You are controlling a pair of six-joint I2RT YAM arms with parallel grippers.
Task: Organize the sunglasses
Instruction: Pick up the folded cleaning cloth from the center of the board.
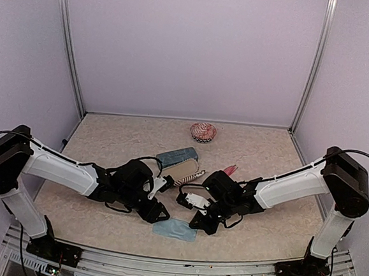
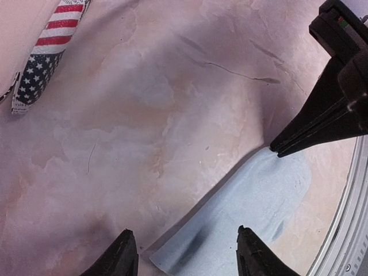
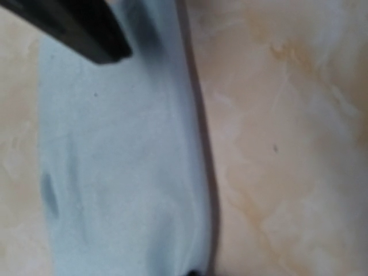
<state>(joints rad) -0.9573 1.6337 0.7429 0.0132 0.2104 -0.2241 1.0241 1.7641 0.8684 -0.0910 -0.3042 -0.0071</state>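
- Lavender panels [image 1: 191,49] are boxing in a mottled beige counter [image 1: 108,138]. What is worrying you here?

- Both grippers are crowding one flat, pale blue fabric pouch [image 1: 174,229] at the near edge. The left gripper [image 2: 184,230] is hovering with its jaws roughly half apart, one on each side of the pouch's end, and it is holding nothing. The right gripper [image 2: 275,150] is pinched fully together, with its tip resting on the pouch's far corner. I cannot tell whether it is trapping any fabric.

- So what could go wrong?

- I am thinking the left jaws could catch both layers, or only scrape the counter, leaving the pouch sealed. The fabric looks thin and limp, so a pull from either side could drag it towards the metal rim just in front of it. The grippers are also working close together, so a careless move risks a knock.

- Where are the sunglasses?

- The slim pink-red folded pair [image 1: 231,170] is lying beyond the pouch, towards the back wall and the right arm's side. It is well apart from both grippers, with the right wrist hanging between. I am not finding the dark reddish-brown pair anywhere.

- Is anything else near the pouch?

- A blue-teal rectangular hard case [image 1: 177,155] and a stars-and-stripes patterned item [image 2: 43,57] are sitting beyond it, and neither is touching it.
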